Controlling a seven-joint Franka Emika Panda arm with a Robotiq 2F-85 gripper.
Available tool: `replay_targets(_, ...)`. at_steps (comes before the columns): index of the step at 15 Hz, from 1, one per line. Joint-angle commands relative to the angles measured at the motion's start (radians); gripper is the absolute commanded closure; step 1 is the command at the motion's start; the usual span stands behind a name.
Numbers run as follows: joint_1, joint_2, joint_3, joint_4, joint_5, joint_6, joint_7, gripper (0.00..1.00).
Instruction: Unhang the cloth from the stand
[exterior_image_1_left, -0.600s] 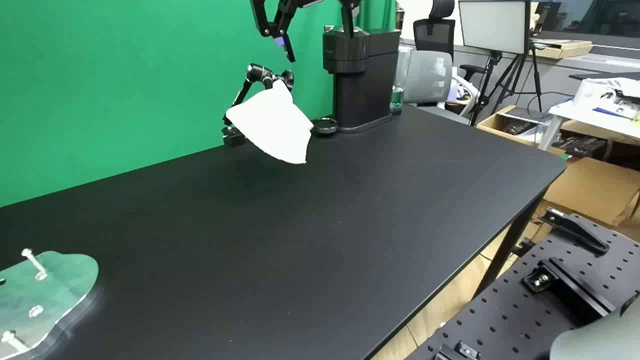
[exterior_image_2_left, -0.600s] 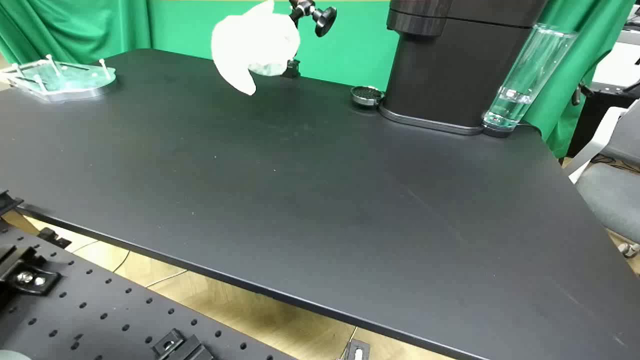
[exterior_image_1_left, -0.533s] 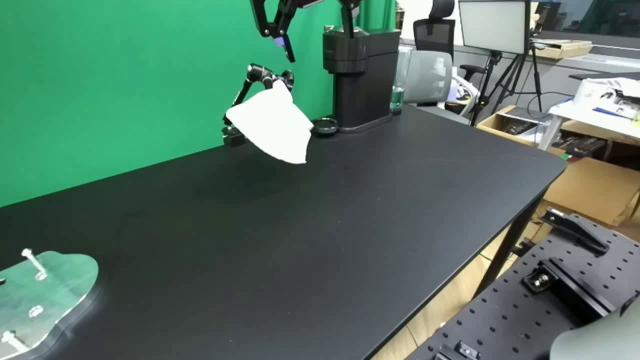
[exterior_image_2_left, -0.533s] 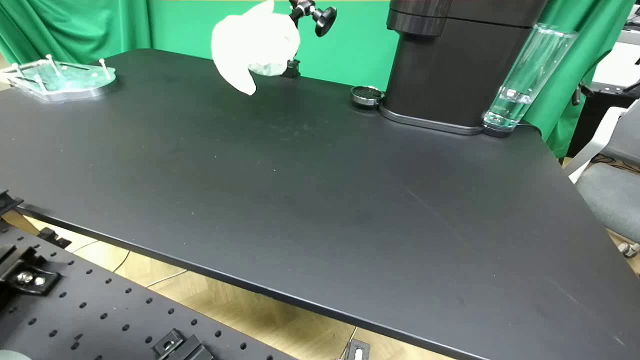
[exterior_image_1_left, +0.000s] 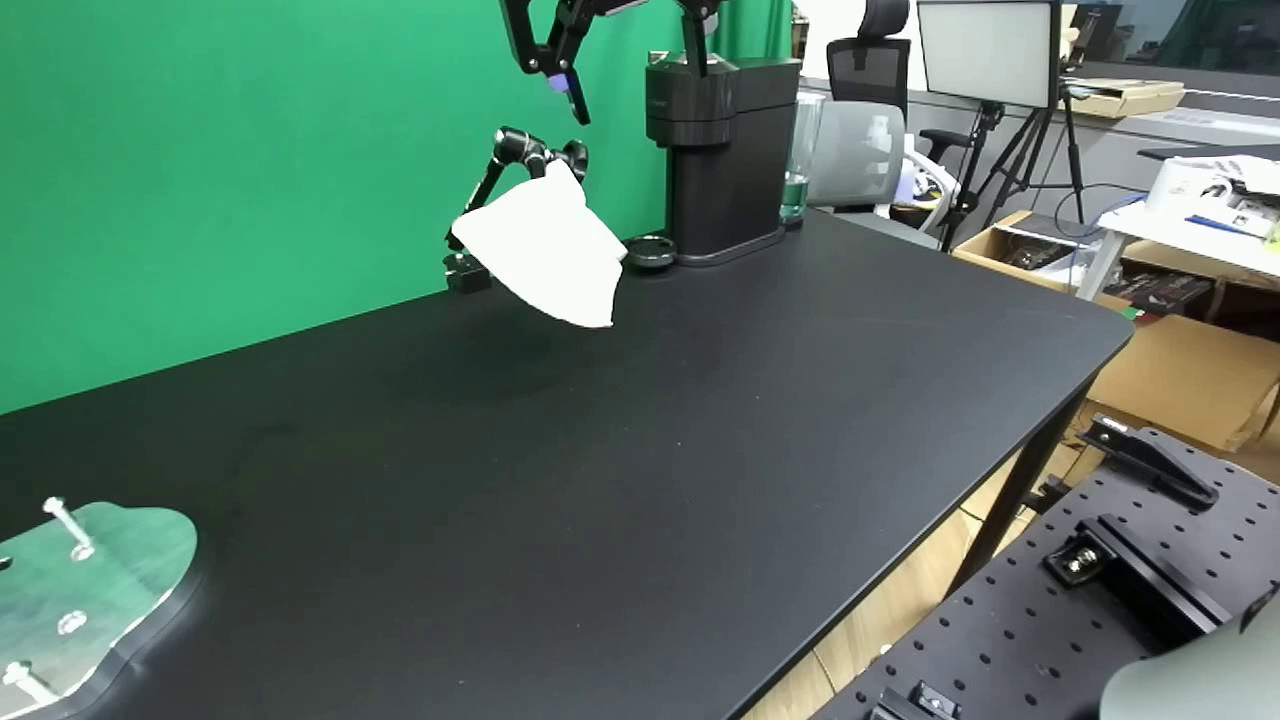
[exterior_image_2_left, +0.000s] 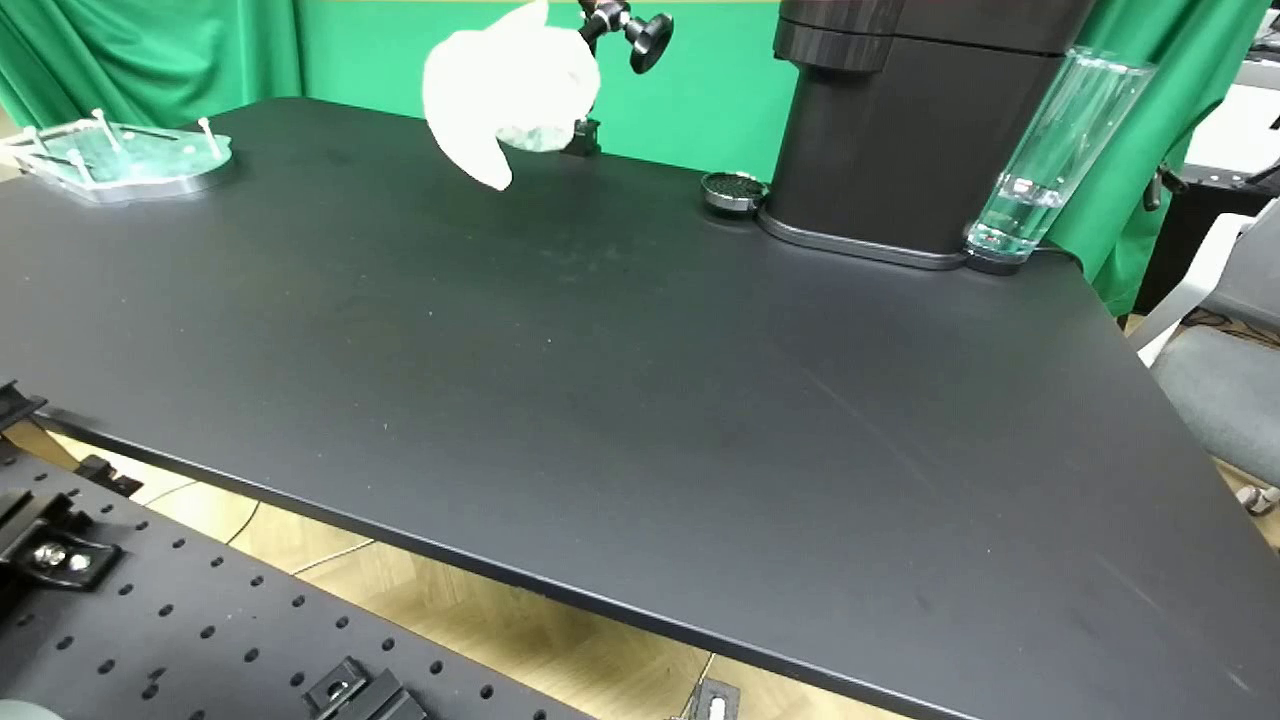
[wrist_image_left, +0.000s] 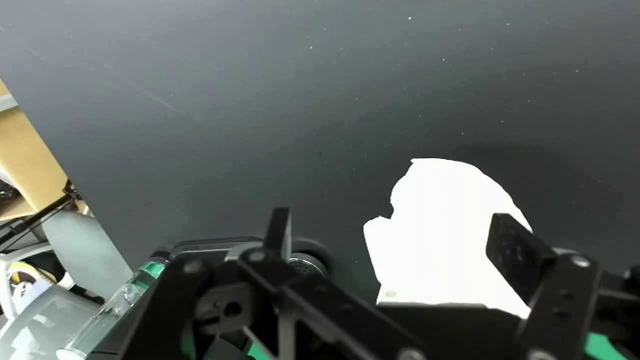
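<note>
The white cloth (exterior_image_1_left: 548, 245) hangs from the black jointed stand (exterior_image_1_left: 515, 148) at the table's back edge, its lower corners above the tabletop. In an exterior view the cloth (exterior_image_2_left: 510, 80) covers most of the stand, whose knob (exterior_image_2_left: 650, 42) shows beside it. My gripper (exterior_image_1_left: 638, 92) is open and empty, above the cloth and stand and apart from them. It is out of frame in an exterior view. In the wrist view the cloth (wrist_image_left: 445, 235) lies below and between my spread fingers (wrist_image_left: 392, 222), nearer the right one. Where the cloth meets the stand is hidden there.
A tall black machine (exterior_image_1_left: 720, 150) with a clear water tank (exterior_image_2_left: 1050, 170) stands right of the cloth. A small round metal piece (exterior_image_2_left: 733, 190) sits at its foot. A green board with white pegs (exterior_image_2_left: 130, 155) lies on the black table (exterior_image_1_left: 600, 450).
</note>
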Motion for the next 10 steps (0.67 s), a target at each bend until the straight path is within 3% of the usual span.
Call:
replay_targets(1,0.052,0.008,-0.049,0.003,-0.02,-0.007,0.015,0.0)
replay_targets(4,0.059,0.027,-0.079,0.01,-0.031,0.04,-0.025,0.0)
replay_targets(10,0.104,0.143,-0.213,0.082,0.01,0.245,-0.424,0.0)
